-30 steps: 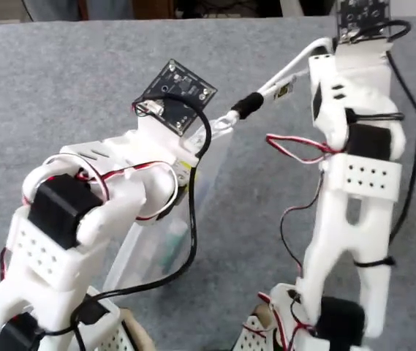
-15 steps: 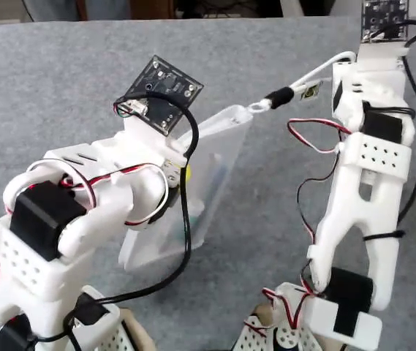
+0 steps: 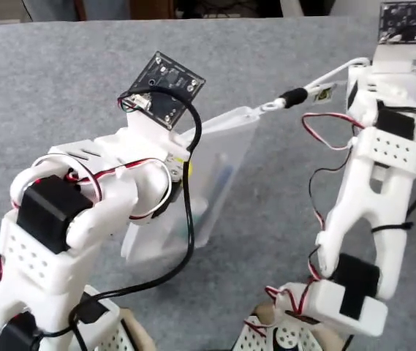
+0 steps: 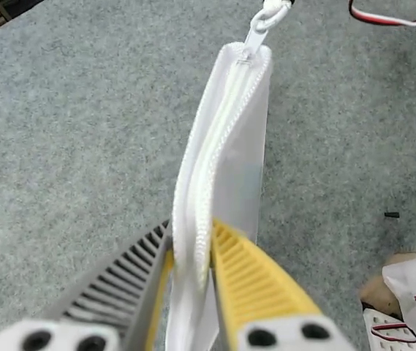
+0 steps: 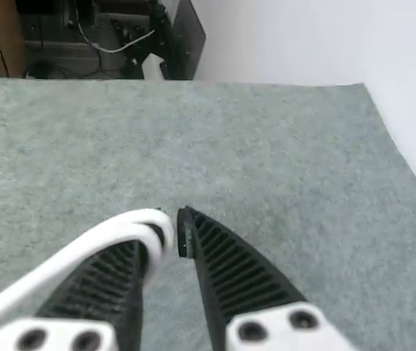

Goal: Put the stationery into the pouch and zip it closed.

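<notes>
Over the last second the right arm has drawn away toward the table's right edge, taking the white cord [image 3: 333, 72] with it. The pouch's far end has swung the same way, so that the zipper pull [image 3: 266, 108] now lies further right than before. The pouch [image 3: 226, 157], translucent and held up in the air above the grey table [image 3: 61, 73], sits between the two arms. Stationery [image 3: 222, 178] shows dimly through its wall as a bluish shape, with something greenish lower down. The left gripper [image 4: 191, 235] is clamped on the near end of the pouch's top edge, one ribbed finger on each side of the zipper [image 4: 218, 146]. Its two rows of teeth lie together along the whole visible length up to the pull at the far end. The right gripper [image 5: 171, 230] has its jaws nearly together, with the looped end of the cord pinched between them at the tips. From there the cord runs taut through a black sleeve [image 3: 293, 96] to the pull.
</notes>
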